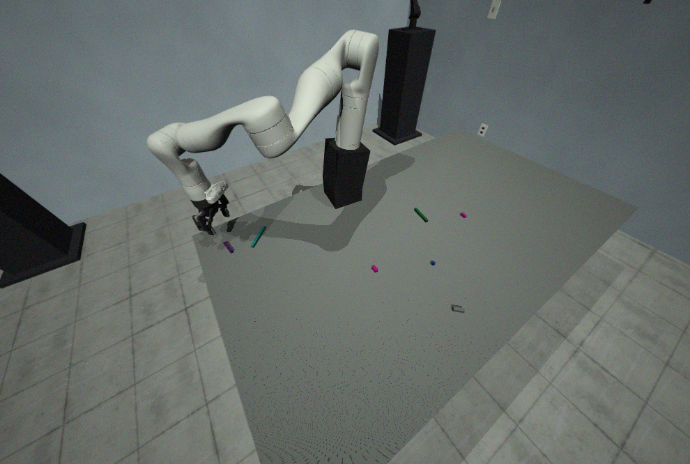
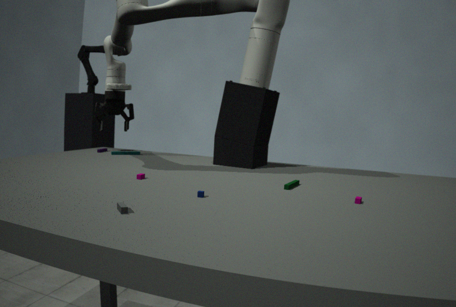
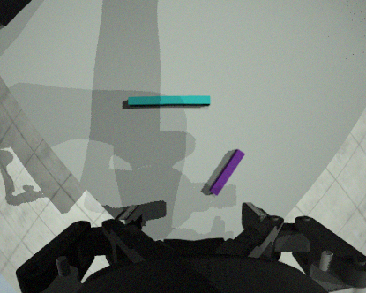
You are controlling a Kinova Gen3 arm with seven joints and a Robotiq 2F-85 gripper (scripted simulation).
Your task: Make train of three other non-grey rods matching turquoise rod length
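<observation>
My gripper (image 1: 210,221) (image 2: 114,119) (image 3: 191,215) is open and empty. It hangs above the table's far left corner. A purple rod (image 1: 228,246) (image 2: 102,150) (image 3: 227,171) lies flat just ahead of the fingers. The turquoise rod (image 1: 258,237) (image 2: 125,153) (image 3: 168,101) lies flat a little beyond it. Out on the table lie a green rod (image 1: 420,214) (image 2: 291,184), two magenta rods, one (image 1: 374,268) (image 2: 140,176) near the middle and one (image 1: 463,214) (image 2: 358,199) on the far side, a blue rod (image 1: 433,262) (image 2: 200,193) and a grey rod (image 1: 457,308) (image 2: 122,207).
The arm's black base (image 1: 345,172) (image 2: 243,126) stands at the table's back edge. A black pillar (image 1: 403,81) and a dark cabinet (image 2: 85,121) stand off the table. The table's corner edge (image 1: 197,240) is right under the gripper.
</observation>
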